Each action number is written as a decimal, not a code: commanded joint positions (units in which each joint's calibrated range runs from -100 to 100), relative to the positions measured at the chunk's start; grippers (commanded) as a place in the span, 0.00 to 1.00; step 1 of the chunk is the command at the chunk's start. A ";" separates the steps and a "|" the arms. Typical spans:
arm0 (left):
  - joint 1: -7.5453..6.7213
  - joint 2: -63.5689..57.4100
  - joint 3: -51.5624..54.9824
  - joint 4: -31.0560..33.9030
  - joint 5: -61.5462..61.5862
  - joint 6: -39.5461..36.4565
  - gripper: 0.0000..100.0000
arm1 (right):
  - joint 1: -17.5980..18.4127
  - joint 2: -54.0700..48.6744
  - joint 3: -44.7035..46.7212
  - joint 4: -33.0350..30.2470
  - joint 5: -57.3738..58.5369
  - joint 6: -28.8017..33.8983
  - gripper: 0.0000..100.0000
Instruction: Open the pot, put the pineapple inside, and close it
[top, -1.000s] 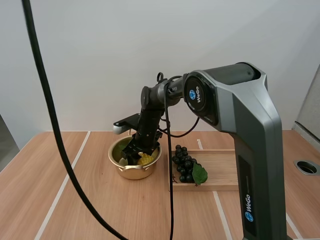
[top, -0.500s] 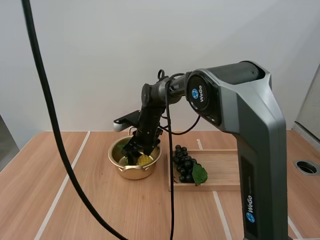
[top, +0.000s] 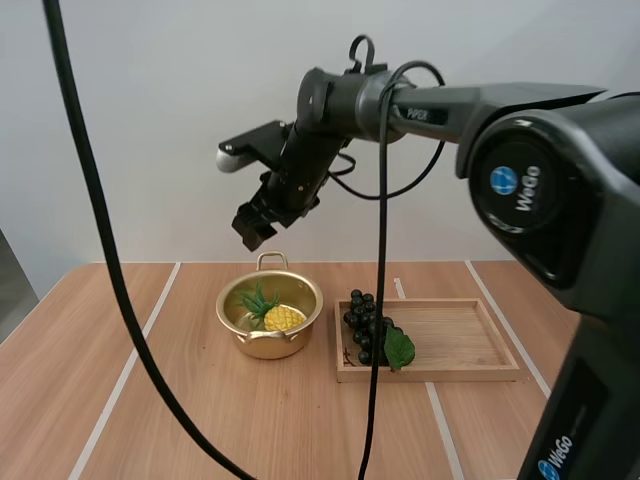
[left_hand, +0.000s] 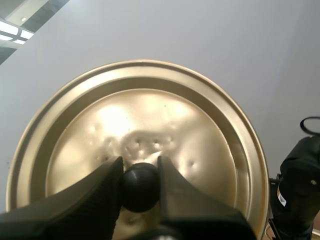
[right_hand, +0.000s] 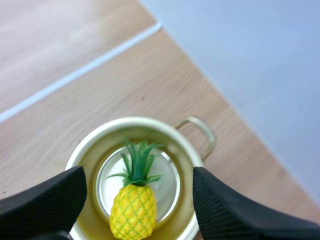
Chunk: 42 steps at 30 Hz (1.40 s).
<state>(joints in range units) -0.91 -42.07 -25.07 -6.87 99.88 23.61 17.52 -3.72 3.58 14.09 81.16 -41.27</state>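
Pineapple (top: 283, 318) lies inside the open pot (top: 262, 346) on the bench (top: 150, 400), straight below the released right pincer (top: 252, 232), while the left pincer (left_hand: 140, 172) clenches the lid (left_hand: 150, 120) by its knob (left_hand: 140, 189).

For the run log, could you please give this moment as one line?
pineapple in pot; right gripper open above pot; left gripper holds lid by knob

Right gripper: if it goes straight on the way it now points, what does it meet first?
Probably the pineapple lying in the open pot, though the right gripper hangs well above it.
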 joint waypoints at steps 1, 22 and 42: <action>0.05 -0.39 -0.21 0.26 -0.76 -0.39 0.00 | -0.14 -5.40 -1.07 -3.90 -0.12 1.98 1.00; 0.05 7.19 0.12 -1.35 0.12 -3.76 0.00 | -17.89 -32.83 -1.10 -14.51 -0.79 12.61 0.00; 0.05 21.19 21.67 -9.96 0.12 -3.31 0.00 | -19.58 -38.13 20.84 -15.33 -11.04 15.20 0.00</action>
<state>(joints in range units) -0.91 -21.32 -7.39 -15.17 100.00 20.44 -1.80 -41.27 22.06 -0.41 73.70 -26.59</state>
